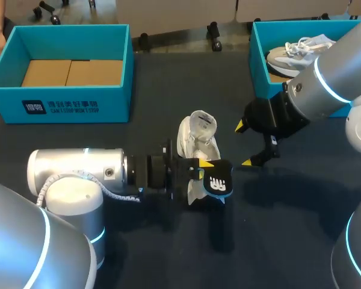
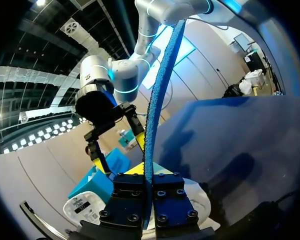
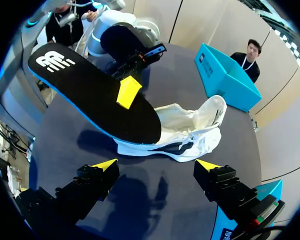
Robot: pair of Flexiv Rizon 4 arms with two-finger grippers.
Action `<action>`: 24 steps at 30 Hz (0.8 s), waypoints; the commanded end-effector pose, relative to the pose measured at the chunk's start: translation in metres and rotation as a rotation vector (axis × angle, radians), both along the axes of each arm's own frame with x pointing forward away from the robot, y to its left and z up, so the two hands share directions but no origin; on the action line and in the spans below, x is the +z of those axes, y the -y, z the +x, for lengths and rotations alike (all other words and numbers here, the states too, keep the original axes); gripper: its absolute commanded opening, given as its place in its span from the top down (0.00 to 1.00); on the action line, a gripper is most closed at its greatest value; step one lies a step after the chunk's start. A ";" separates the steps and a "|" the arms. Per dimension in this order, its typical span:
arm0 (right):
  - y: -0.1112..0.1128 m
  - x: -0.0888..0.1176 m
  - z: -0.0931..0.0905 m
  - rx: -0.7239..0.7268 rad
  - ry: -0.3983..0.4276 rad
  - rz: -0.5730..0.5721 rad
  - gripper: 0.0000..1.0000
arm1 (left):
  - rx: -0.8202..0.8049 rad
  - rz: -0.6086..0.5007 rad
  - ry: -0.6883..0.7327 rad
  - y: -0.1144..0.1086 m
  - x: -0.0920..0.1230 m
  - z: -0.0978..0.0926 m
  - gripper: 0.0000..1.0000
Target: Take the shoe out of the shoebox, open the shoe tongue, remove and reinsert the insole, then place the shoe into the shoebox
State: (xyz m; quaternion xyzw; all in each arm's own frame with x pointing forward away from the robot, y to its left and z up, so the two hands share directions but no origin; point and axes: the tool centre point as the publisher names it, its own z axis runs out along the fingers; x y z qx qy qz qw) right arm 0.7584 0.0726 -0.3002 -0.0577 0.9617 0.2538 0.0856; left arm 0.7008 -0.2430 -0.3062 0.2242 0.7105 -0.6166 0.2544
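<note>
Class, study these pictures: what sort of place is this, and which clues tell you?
Probably a robot test bench for shoe handling: silver robot arms at a dark table, a black insole in the left gripper beside a white sneaker, and an open teal cardboard shoebox.

Dark table (image 1: 289, 229): left shoebox (image 1: 60, 107), right shoebox (image 1: 257, 60), white shoe (image 1: 198, 129) between.

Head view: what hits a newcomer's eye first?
The black insole, out of the shoe and clamped in the left fingers mid-table, right by the white shoe. The right fingers hang open beside it. At the back stand the teal left box and the right box, a second shoe inside.
</note>
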 end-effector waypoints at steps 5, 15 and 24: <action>0.000 0.000 -0.001 0.000 0.001 0.001 0.00 | 0.016 0.023 -0.003 0.003 -0.009 0.005 1.00; 0.000 0.000 -0.001 0.000 0.001 0.001 0.00 | 0.030 0.038 -0.070 0.000 -0.010 0.011 1.00; 0.000 0.000 -0.001 0.000 0.001 0.001 0.00 | 0.047 0.052 -0.102 0.001 -0.014 0.018 1.00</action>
